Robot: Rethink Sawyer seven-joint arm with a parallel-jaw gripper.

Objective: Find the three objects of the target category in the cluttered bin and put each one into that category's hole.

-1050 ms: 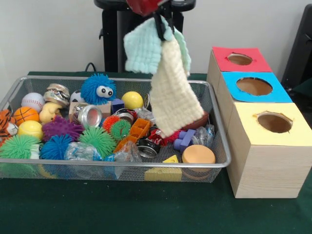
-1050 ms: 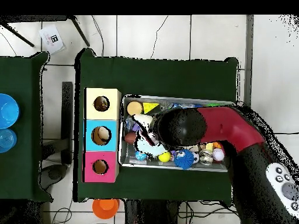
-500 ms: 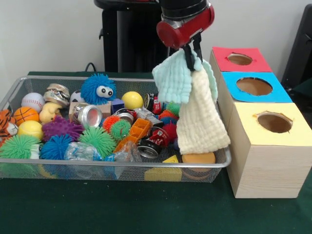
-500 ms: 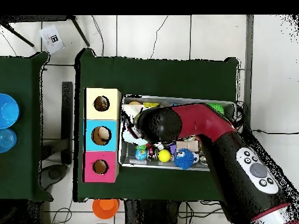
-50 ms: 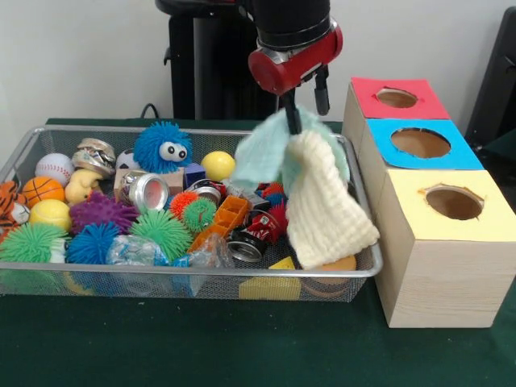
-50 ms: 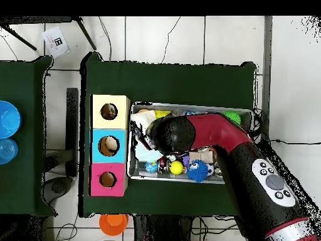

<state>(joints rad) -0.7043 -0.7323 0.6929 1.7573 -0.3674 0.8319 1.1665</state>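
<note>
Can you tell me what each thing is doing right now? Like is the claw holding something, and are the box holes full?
Black gripper: open, letting go of two cloths, raised above the bin.
Cream knitted cloth: in the air, let go.
Mint green cloth: in the air, let go.
Wire mesh bin: full of toys.
Yellow-topped box: something inside, unclear what.
Blue-topped box: something inside.
Red-topped box: contents unclear.

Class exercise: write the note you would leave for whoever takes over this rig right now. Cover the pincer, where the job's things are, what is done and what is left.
Pincer: open, letting go of two cloths, a mint cloth and a cream cloth, in the air over the wire bin's end nearest the boxes.
Holes: red, blue, yellow. Something already lies in the blue and yellow ones.
Done: cloths lifted and let go.
Left: keep searching the clutter.
</note>
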